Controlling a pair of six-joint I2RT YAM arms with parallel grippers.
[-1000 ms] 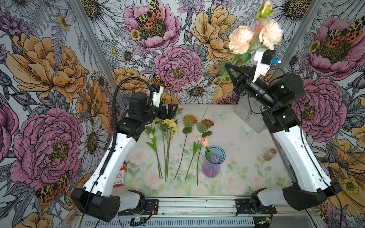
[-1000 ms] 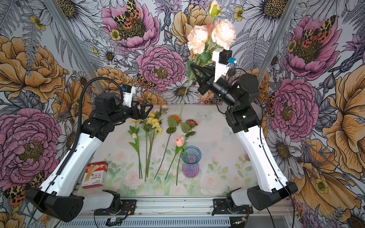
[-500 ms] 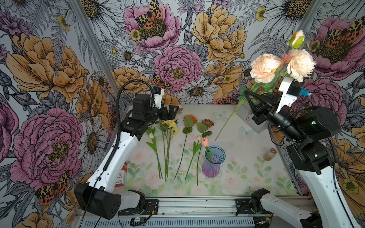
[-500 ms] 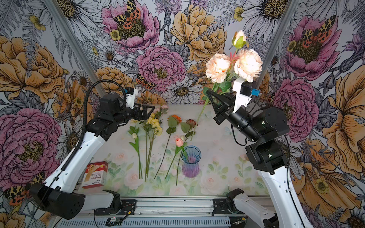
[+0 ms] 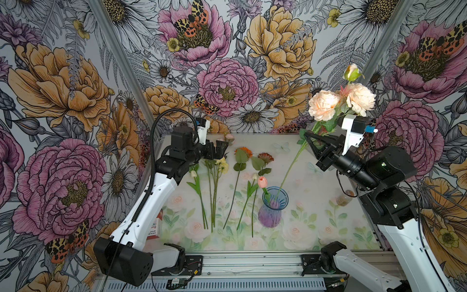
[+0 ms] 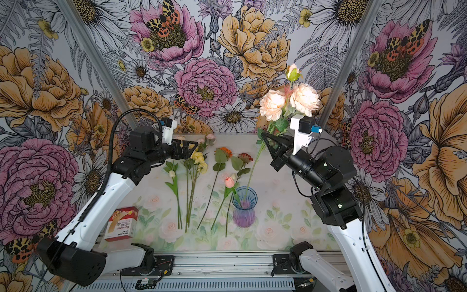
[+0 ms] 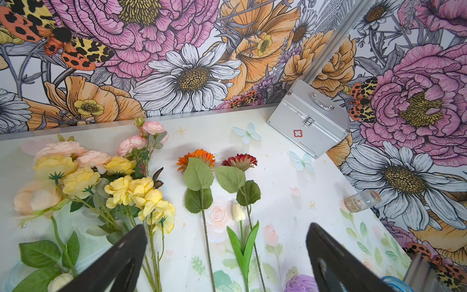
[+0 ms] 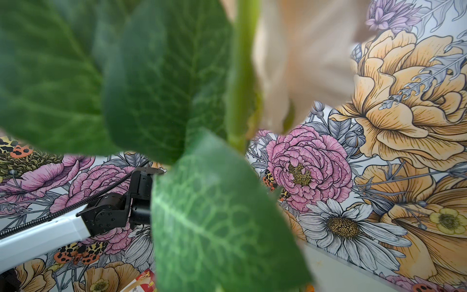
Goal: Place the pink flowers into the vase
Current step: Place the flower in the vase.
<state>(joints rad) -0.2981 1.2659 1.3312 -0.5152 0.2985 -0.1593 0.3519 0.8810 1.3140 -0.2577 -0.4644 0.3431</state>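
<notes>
Since a second earlier our right arm had swung the pale pink spray [image 5: 324, 108] away from the back wall and tilted it, so that its thin stem slanted down to the vase [image 5: 270, 215], the tip seemingly just inside the blue flared rim. The right gripper [image 5: 307, 136] pinched the stem just below the leaves. The left gripper [image 7: 227, 255] hung spread wide above the yellow clusters [image 7: 131, 192], holding nothing. We judged it best to slide the stem down along its own slant and let go only once it bottomed out, since the ruffled fabric heads looked top-heavy for ribbed, bulbous, translucent glass. The salmon tulip [image 5: 262, 182] already leaned at the rim. Two more pink sprays [image 7: 141, 141] lay on the table [image 7: 278, 177].
</notes>
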